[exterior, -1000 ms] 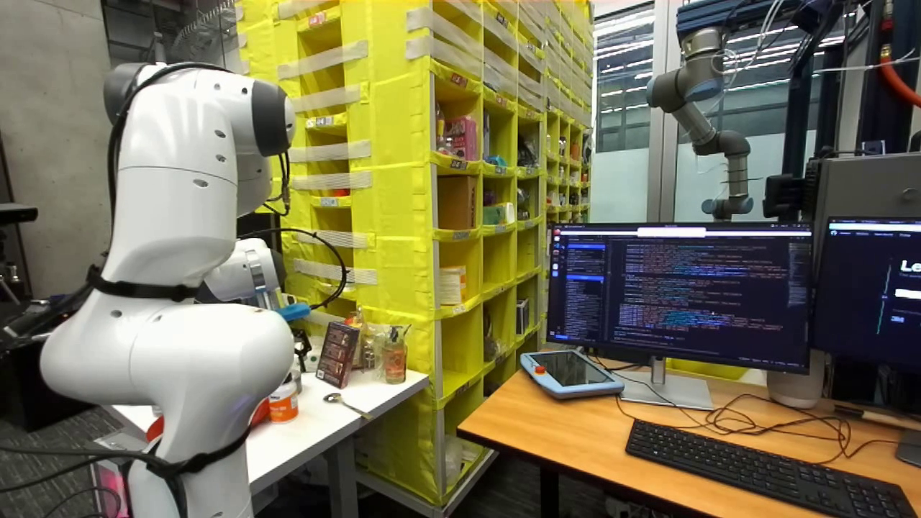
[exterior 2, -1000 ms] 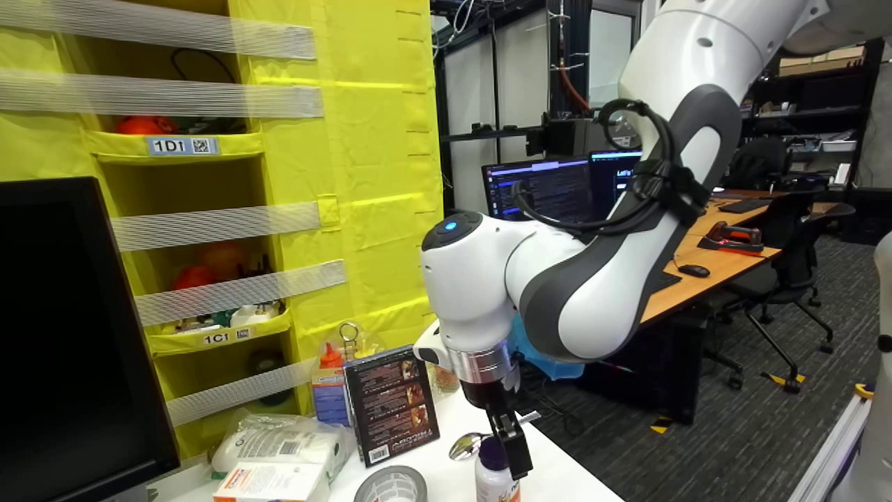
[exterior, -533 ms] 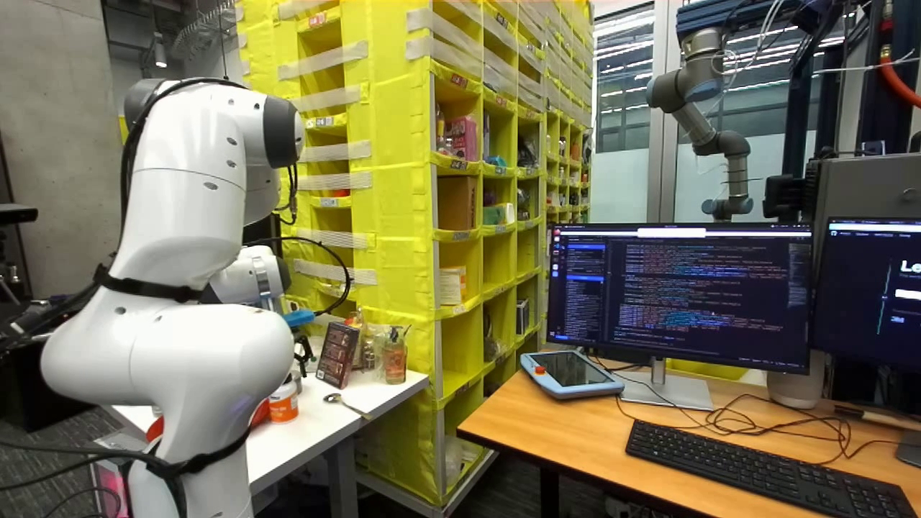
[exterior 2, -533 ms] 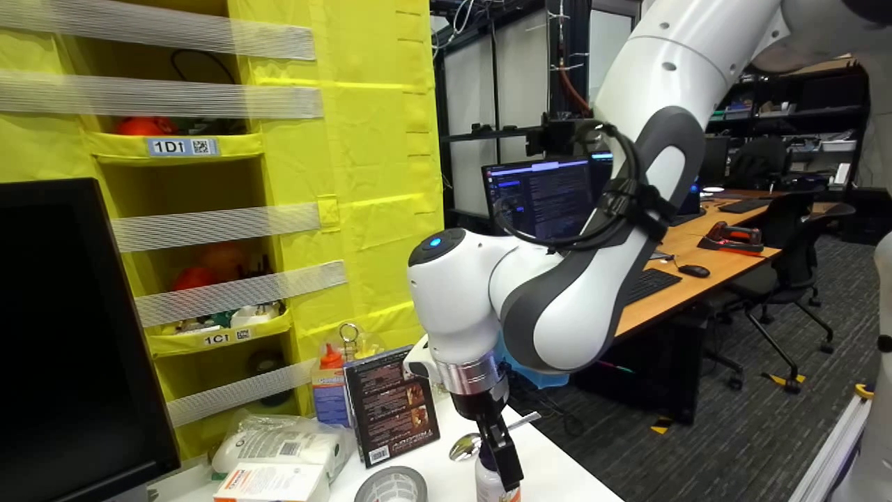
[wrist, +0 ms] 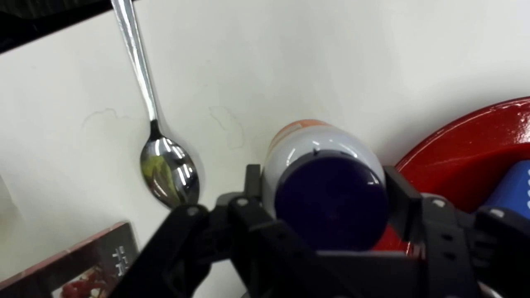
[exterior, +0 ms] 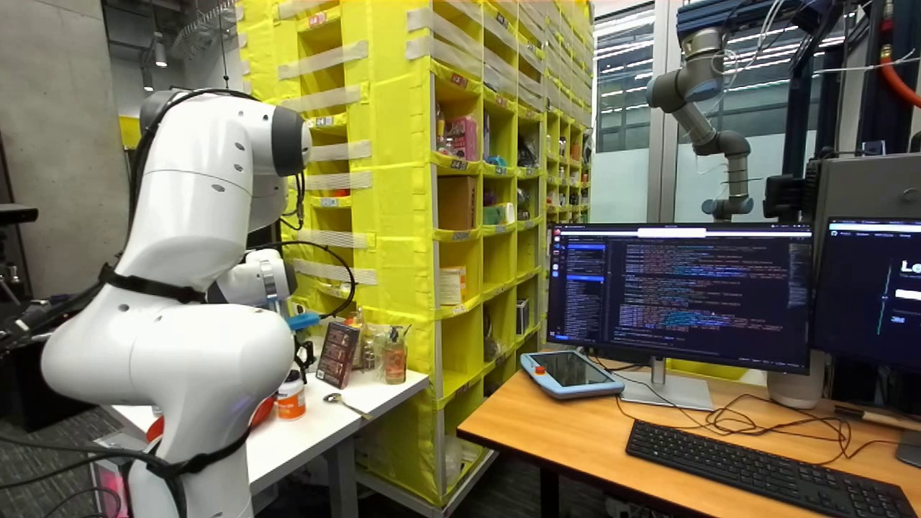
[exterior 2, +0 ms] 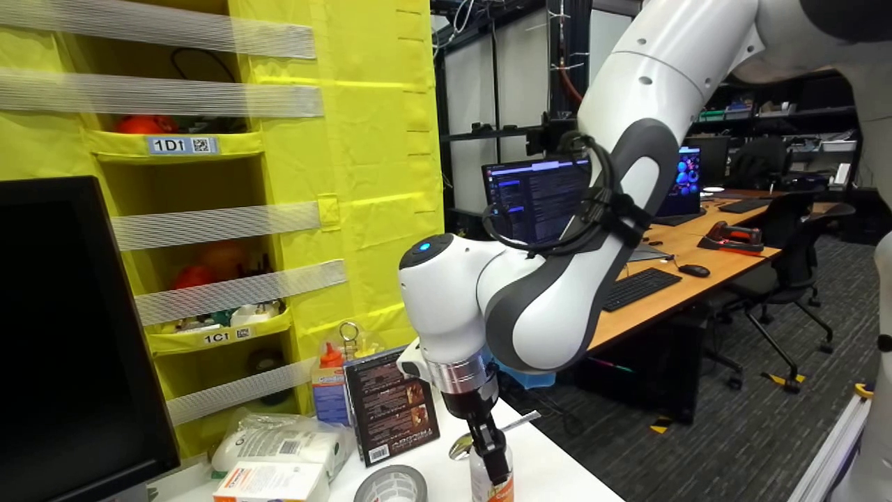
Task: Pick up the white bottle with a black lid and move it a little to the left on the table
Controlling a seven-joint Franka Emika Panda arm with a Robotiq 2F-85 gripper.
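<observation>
The white bottle, with an orange label and a very dark lid, is seen from above in the wrist view (wrist: 327, 138). It also shows in both exterior views (exterior: 291, 403) (exterior 2: 479, 477), upright. Black fingers of my gripper (wrist: 327, 186) press against it on two opposite sides just below the lid, so the gripper is shut on the bottle. In an exterior view one finger covers part of the bottle's front. The bottle stands on the white table (wrist: 248, 62).
A spoon (wrist: 169, 174) lies beside the bottle. On the opposite side is a red dish (wrist: 447, 149) with a blue item (wrist: 511, 186). A dark case (exterior 2: 394, 408), a tape roll (exterior 2: 390, 481) and a white-orange box (exterior 2: 268, 481) stand around. Yellow shelving (exterior 2: 376, 167) rises behind.
The gripper has come down around the bottle and closed on it. The bottle has shifted slightly, rightward in one exterior view and leftward in another, along with the arm.
</observation>
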